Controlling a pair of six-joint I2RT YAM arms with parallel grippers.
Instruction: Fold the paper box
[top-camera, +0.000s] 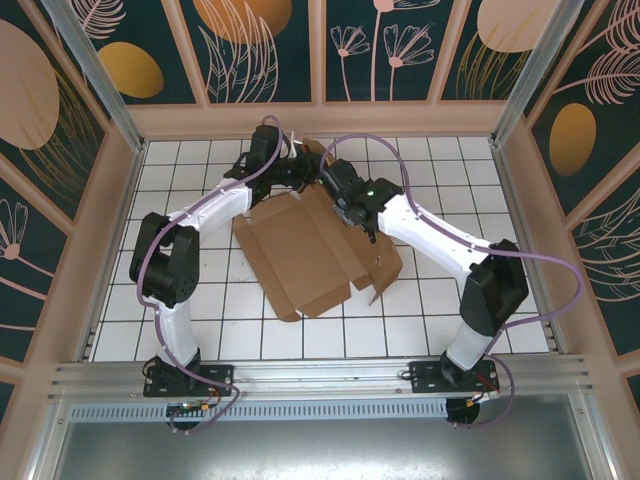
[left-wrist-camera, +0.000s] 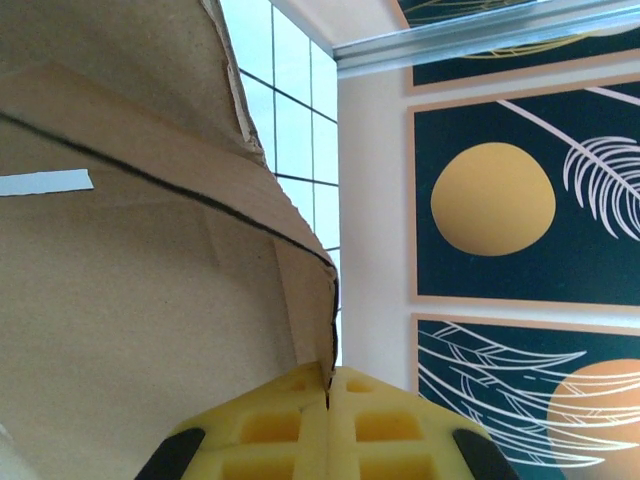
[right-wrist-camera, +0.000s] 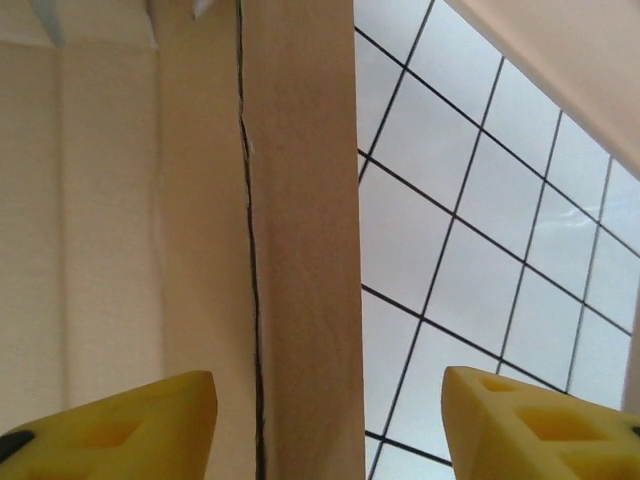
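Left end effector and right end effector meet, in the top view, over the far edge of the paper box. The box lies as a mostly flat brown sheet in the middle of the white tiled tabletop. Bare tile runs out from the box to the left, right and near sides. Its raised far flaps stand close to the far wall. From up here it cannot be told how either pair of jaws stands.

At the left wrist, the left end effector has its yellow fingers pressed together, pinching the curved edge of a flap of the paper box. Right of that edge lie a strip of tile and a patterned wall panel.

At the right wrist, the right end effector is spread wide. A band of the paper box runs between its fingers, nearer the left one; contact cannot be told. Right of the band's straight edge there is open tile.
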